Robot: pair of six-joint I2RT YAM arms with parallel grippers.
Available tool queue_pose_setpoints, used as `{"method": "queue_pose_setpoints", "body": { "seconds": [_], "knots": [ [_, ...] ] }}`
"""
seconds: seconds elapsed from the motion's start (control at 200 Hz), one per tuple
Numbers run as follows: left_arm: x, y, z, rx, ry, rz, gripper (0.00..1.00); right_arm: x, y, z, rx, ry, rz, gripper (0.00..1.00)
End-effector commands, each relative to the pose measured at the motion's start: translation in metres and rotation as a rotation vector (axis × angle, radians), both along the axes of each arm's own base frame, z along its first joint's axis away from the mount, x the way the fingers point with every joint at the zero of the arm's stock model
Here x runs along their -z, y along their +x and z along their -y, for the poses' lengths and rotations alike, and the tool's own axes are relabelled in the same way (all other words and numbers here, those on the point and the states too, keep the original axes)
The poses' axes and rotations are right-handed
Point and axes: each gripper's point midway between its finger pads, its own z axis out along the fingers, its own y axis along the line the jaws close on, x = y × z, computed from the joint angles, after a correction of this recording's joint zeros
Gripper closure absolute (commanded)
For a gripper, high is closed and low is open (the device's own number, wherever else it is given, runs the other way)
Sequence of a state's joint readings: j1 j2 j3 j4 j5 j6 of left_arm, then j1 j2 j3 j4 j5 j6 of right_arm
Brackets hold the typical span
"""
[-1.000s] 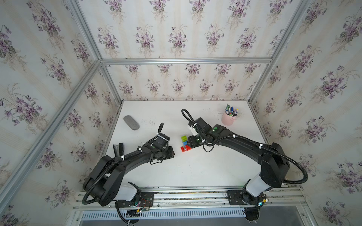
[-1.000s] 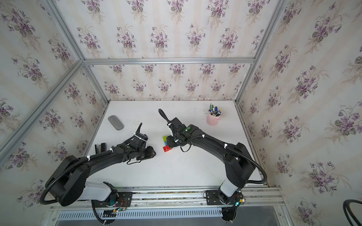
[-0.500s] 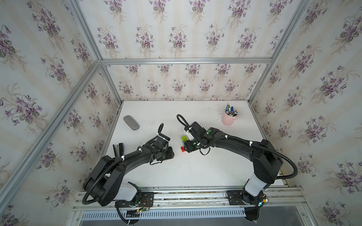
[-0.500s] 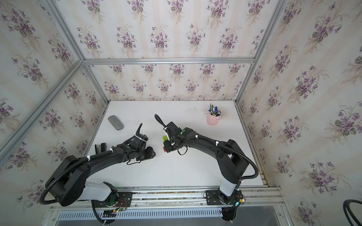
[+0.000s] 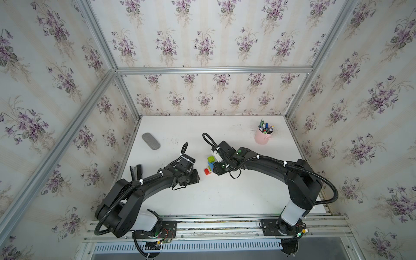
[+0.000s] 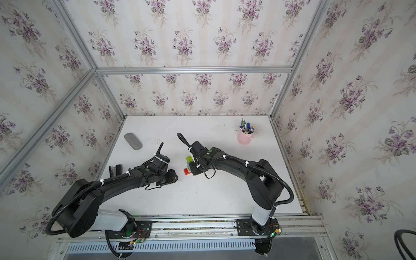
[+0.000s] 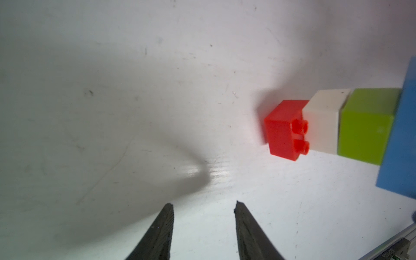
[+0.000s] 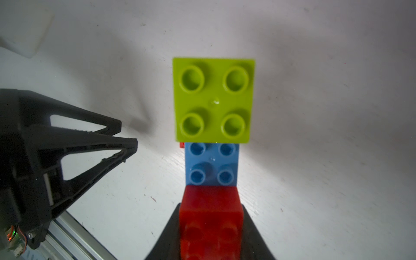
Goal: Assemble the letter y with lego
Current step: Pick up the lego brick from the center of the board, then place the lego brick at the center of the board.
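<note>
Right gripper (image 8: 210, 227) was clamped on the red arm brick (image 8: 210, 202) of the letter y (image 5: 210, 166), left gripper (image 7: 202, 204) hung nearby over the table (image 5: 225, 198), jaws apart, empty.

both top views look steeply down from high above my two bases, sharing the whole table (image 5: 225, 198). my wrist cameras sit close and low, both facing the lego (image 7: 369, 126).
</note>
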State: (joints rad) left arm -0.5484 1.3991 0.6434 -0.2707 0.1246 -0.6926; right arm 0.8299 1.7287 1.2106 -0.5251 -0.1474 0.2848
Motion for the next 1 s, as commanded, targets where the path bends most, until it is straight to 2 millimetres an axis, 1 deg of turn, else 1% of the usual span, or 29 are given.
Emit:
{"method": "queue_pose_setpoints", "body": {
  "seconds": [0.0,0.14,0.25,0.37,0.43,0.495,0.575,0.684,0.809,0.859,0.929,0.994],
  "knots": [
    [-0.004,0.001,-0.008,-0.019,0.023,0.014,0.53,-0.014,0.005,-0.011,-0.06,0.116,0.015,0.71],
    [-0.018,0.005,-0.018,-0.043,0.028,0.041,0.52,-0.015,0.001,-0.014,-0.111,0.218,-0.036,0.71],
    [-0.03,0.008,-0.028,-0.069,0.026,0.069,0.51,-0.011,-0.009,-0.019,-0.155,0.284,-0.11,0.72],
    [-0.038,0.011,-0.037,-0.088,0.02,0.082,0.51,-0.007,-0.022,-0.025,-0.195,0.345,-0.199,0.73],
    [-0.04,0.013,-0.038,-0.091,0.015,0.082,0.51,-0.006,-0.027,-0.027,-0.219,0.374,-0.237,0.73],
    [-0.041,0.015,-0.039,-0.088,0.014,0.081,0.51,0.0,-0.033,-0.028,-0.232,0.381,-0.293,0.73],
    [-0.039,0.016,-0.038,-0.08,0.015,0.073,0.51,0.008,-0.036,-0.027,-0.231,0.379,-0.334,0.73],
    [-0.035,0.016,-0.036,-0.076,0.016,0.054,0.51,0.016,-0.035,-0.026,-0.217,0.402,-0.393,0.72],
    [-0.032,0.017,-0.035,-0.07,0.019,0.043,0.51,0.026,-0.033,-0.021,-0.195,0.408,-0.438,0.68],
    [-0.031,0.017,-0.034,-0.064,0.018,0.039,0.51,0.029,-0.03,-0.019,-0.183,0.405,-0.442,0.65],
    [-0.029,0.017,-0.033,-0.06,0.017,0.028,0.51,0.032,-0.024,-0.016,-0.159,0.406,-0.446,0.58],
    [-0.028,0.017,-0.031,-0.056,0.013,0.021,0.51,0.033,-0.02,-0.014,-0.145,0.408,-0.443,0.56]
  ]
}}
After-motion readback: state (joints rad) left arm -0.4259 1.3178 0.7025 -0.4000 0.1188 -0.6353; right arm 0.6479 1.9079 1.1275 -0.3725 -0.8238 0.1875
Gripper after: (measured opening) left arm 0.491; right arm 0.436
